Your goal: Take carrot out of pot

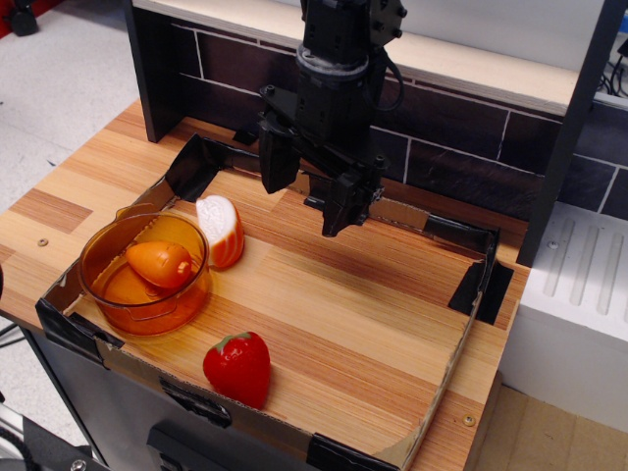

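The carrot, a small glossy orange toy, lies inside the pot, a round transparent amber bowl at the front left corner of the wooden table. My black gripper hangs open and empty above the back middle of the table, well to the right of and behind the pot. Its two fingers are spread apart, one at the left and one at the right.
A white and orange-red striped piece stands just right of the pot. A red strawberry-like toy lies near the front edge. A low cardboard rim with black tape runs around the work area. A dark brick wall stands behind.
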`<state>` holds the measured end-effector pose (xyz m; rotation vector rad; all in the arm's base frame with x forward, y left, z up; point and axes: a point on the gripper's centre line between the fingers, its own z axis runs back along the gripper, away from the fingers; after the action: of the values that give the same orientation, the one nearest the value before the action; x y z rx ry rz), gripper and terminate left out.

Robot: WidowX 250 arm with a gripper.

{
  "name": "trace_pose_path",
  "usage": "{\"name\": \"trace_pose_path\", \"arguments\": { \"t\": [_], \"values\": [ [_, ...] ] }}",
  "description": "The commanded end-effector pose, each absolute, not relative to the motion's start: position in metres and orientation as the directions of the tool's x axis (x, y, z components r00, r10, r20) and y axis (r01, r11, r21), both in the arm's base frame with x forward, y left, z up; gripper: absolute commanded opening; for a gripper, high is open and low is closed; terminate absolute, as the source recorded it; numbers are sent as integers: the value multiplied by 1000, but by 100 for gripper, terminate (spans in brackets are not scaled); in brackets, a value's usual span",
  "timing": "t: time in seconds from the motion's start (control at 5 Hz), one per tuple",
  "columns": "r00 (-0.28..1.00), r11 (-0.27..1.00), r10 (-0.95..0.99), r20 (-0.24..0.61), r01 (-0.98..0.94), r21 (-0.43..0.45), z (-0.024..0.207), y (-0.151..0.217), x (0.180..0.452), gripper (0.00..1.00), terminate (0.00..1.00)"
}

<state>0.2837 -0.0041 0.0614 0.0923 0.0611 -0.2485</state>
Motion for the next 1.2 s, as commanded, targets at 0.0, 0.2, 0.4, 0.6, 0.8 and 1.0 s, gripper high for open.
{"name": "trace_pose_path", "arguments": {
  "t": [0.0, 0.2, 0.4, 0.6, 0.8, 1.0],
  "values": [
    [967, 965, -243, -72, 248, 84, 61, -4, 284, 100, 0],
    [902, 904, -410, -133, 421, 68, 74, 9, 279, 100, 0],
    [802, 809, -577, -153, 587, 31, 91, 22, 271, 100, 0],
    [626, 638, -757, -187, 770, -6, 100, 35, 267, 100, 0],
    [423, 428, -894, -146, 904, 3, 99, 56, 258, 100, 0],
    [189, 191, -972, -140, 982, 0, 96, 69, 252, 100, 0]
  ]
}}
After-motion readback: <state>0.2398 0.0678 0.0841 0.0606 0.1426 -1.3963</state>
